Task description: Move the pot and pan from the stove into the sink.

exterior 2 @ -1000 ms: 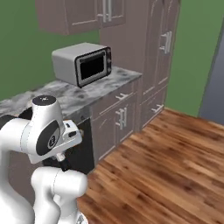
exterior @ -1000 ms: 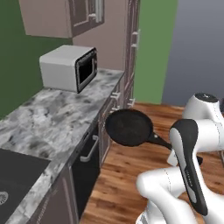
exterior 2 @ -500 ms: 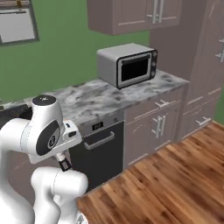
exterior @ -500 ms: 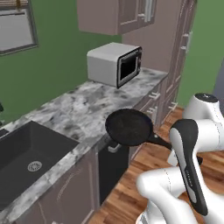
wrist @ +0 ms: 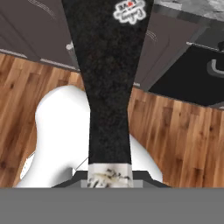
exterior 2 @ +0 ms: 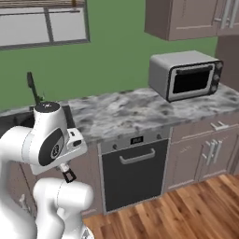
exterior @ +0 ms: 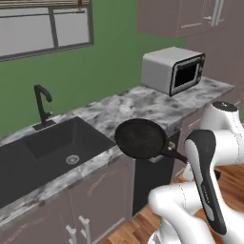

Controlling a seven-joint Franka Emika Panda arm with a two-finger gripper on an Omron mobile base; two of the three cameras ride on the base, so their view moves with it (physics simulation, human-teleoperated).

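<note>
The pan (exterior: 140, 138), round and black, hangs level in the air over the counter's front edge, just right of the sink (exterior: 47, 152). Its long handle (exterior: 174, 153) runs back behind my white forearm. In the hand view the handle (wrist: 109, 87) runs straight up the middle, its silver tip low between the jaws of my gripper (wrist: 110, 180), which is shut on it. The sink is a dark basin with a round silver drain (exterior: 72, 159) and a slim black faucet (exterior: 42, 102) behind it. The pot and the stove are out of view.
A grey microwave (exterior: 171, 70) stands on the marbled counter (exterior: 143, 107) to the right. A black dishwasher front (exterior 2: 135, 172) sits under the counter, with wooden floor (exterior 2: 186, 210) before it. Upper cabinets (exterior 2: 186, 18) and a window (exterior: 43, 28) line the green wall.
The whole picture has shifted: the base has turned left toward the counter, bringing the sink and faucet into view. The pan stays in my grip, at the same place relative to the arm.
</note>
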